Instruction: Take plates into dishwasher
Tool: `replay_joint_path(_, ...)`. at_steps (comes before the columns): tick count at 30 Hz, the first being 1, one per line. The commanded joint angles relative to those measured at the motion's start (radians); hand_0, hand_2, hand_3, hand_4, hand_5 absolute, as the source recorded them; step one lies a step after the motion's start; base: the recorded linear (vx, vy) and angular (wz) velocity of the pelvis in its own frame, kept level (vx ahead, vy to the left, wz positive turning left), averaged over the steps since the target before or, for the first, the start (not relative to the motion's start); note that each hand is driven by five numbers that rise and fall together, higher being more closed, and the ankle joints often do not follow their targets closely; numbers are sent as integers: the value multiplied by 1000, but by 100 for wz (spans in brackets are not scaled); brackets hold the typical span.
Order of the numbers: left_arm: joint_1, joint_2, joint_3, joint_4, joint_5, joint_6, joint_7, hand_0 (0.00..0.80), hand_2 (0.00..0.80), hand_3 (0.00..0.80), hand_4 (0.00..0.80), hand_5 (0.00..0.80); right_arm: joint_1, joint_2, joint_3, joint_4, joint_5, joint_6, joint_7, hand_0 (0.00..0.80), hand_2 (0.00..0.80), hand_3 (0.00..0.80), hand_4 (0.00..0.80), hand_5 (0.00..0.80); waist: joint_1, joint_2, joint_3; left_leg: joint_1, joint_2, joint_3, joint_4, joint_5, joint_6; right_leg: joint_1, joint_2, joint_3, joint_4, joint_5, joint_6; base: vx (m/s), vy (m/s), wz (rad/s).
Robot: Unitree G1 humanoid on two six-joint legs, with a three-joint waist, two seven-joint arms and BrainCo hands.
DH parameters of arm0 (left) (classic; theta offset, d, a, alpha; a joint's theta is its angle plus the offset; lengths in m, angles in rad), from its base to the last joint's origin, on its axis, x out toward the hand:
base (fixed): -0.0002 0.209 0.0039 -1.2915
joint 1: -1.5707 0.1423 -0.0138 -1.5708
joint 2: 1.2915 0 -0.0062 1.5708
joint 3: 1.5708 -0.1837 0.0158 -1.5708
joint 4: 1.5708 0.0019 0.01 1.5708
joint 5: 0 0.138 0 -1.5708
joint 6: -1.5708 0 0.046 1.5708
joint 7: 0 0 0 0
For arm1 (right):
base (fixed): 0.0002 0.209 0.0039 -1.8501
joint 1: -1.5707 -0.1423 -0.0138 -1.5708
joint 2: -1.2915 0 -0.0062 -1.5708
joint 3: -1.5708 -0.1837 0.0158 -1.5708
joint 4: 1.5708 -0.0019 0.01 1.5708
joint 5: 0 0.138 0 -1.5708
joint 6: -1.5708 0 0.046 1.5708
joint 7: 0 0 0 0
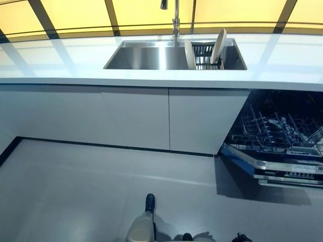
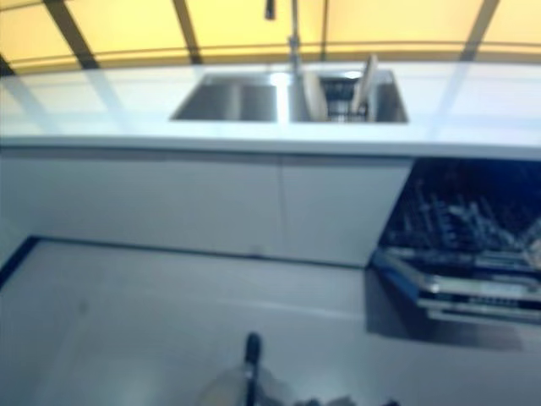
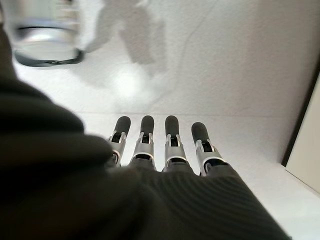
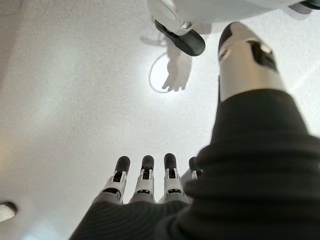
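Two pale plates stand on edge in a dark dish rack (image 1: 203,56) at the right end of the steel sink (image 1: 146,56): one plate (image 1: 190,54) on the rack's left, a larger plate (image 1: 218,46) leaning on its right. Below the counter at the right, the dishwasher (image 1: 275,133) stands open with its wire rack inside, behind the lowered door (image 1: 282,170). My left hand (image 3: 150,145) shows only in its wrist view, fingers straight over the bare floor, holding nothing. My right hand (image 4: 145,182) likewise has its fingers straight and empty above the floor.
A faucet (image 1: 176,20) rises behind the sink. The white counter (image 1: 60,60) runs across the view, with closed white cabinet fronts (image 1: 136,116) below it. Grey floor (image 1: 75,191) lies between me and the cabinets.
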Motion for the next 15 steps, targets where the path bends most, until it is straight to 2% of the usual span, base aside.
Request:
replay_joint_path(1,33,23,20,-24,-18,-5,6,0,0,0,0,0,18,-4,-17,-1,-22,0,-5,0,0,0,0,0,-4,-20,-65,-98,-50,28,28,90,117,165,-22,-47,93,-123,76,430,174,-56)
replay_joint_path(3,23,31,24,-25,-13,-9,5,0,0,0,0,0,19,8,-23,8,-78,-23,3,0,0,0,0,0,0,-29,-87,-76,-73,21,51,42,141,184,-42,-62,105,-115,84,411,174,-45)
replay_joint_path(4,12,38,21,-36,-5,2,8,0,0,0,0,0,16,14,-13,7,-77,-30,0,0,0,0,0,0,2,-41,-109,-48,-94,17,41,22,164,183,-59,-74,108,-73,103,314,135,-40)
replay_joint_path(5,9,41,20,-38,-3,5,7,0,0,0,0,0,15,16,-11,7,-70,-32,-2,0,0,0,0,0,2,-44,-114,-42,-99,17,38,19,169,183,-63,-78,107,-63,108,358,159,-29)
replay_joint_path(6,-6,51,15,-40,9,10,6,0,0,0,0,0,10,23,-9,6,-43,-53,-16,0,0,0,0,0,3,-57,-136,-18,-120,15,25,2,192,179,-83,-94,111,-21,127,312,144,-6)
replay_joint_path(9,-23,61,4,-44,1,28,14,0,0,0,0,0,-13,32,-8,-10,-30,-72,-30,0,0,0,0,0,1,-69,-174,13,-149,12,-3,-9,220,148,-113,-110,143,52,157,317,167,7)
replay_joint_path(11,-33,67,-2,-36,-2,24,11,0,0,0,0,0,-21,34,-3,-18,-27,-70,-42,0,0,0,0,0,4,-71,-189,11,-169,1,7,-26,241,132,-112,-112,193,65,153,223,122,2)
replay_joint_path(14,-43,74,-7,-28,18,17,12,0,0,0,0,0,-25,36,-13,-20,2,-79,-60,0,0,0,0,0,0,-73,-203,17,-191,-1,12,-40,261,85,-98,-103,336,128,168,249,112,1)
replay_joint_path(15,-49,80,-15,-26,58,14,11,0,0,0,0,0,-22,32,-23,-23,21,-86,-72,0,0,0,0,0,-19,-75,-202,45,-202,-14,16,-58,266,11,-96,-100,381,186,171,358,85,5)
